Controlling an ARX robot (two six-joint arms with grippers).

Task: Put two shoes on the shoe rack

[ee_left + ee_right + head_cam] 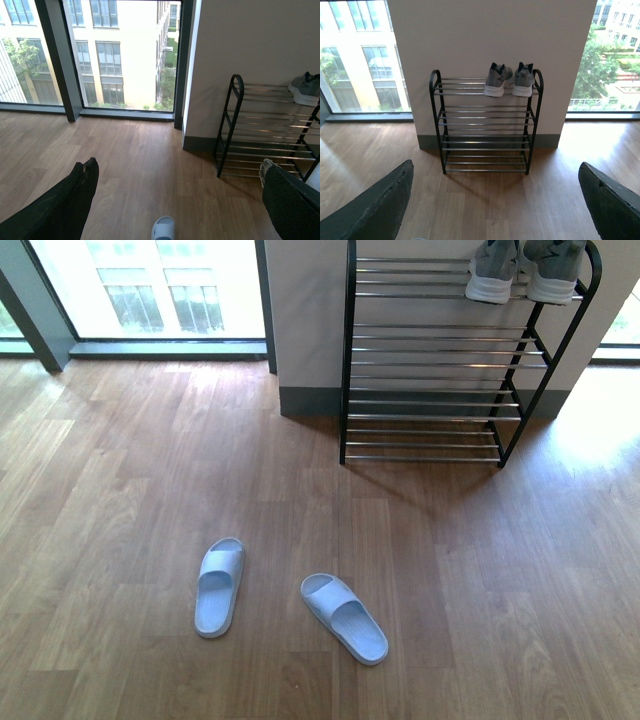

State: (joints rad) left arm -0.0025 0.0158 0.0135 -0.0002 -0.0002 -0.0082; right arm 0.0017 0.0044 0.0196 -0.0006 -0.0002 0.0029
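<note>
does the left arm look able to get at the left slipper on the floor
Probably yes: the left slipper lies alone on bare floor, with nothing over or against it, and the left arm's fingers stand open.

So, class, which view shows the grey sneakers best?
The right wrist view: both grey sneakers sit whole atop the shoe rack. The front view crops their tops; the left wrist view catches only part at its edge.

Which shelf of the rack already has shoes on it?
The top shelf: the grey sneakers sit side by side toward its right end. The shelves below hold nothing.
</note>
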